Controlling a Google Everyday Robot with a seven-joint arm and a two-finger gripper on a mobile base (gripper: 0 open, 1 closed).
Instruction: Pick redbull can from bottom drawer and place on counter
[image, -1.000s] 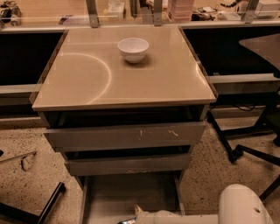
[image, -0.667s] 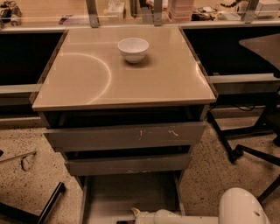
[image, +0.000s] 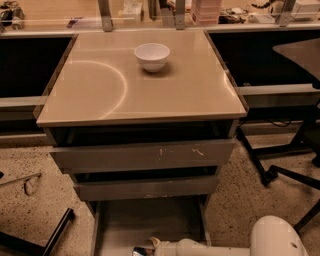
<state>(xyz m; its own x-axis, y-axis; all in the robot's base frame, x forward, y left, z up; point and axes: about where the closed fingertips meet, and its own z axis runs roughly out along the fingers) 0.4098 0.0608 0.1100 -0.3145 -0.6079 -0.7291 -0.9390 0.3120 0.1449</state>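
Note:
The bottom drawer (image: 145, 220) is pulled out as a flat grey tray below two grey drawer fronts. At the frame's lower edge, over the drawer's front part, a small shiny silver piece that looks like the redbull can (image: 141, 251) shows only in part. My gripper (image: 151, 245) is right against it at the end of the white arm (image: 210, 247), which reaches in from the lower right. Most of the gripper is cut off by the frame edge. The tan glossy counter (image: 100, 85) lies above the drawers.
A white bowl (image: 152, 56) stands on the counter near its back middle. Black chair legs (image: 280, 170) spread over the speckled floor at right. A dark bar (image: 57, 232) lies on the floor at left. Desks with clutter run along the back.
The arm's tip has crept slightly to the left over the bottom drawer. Nothing else has moved.

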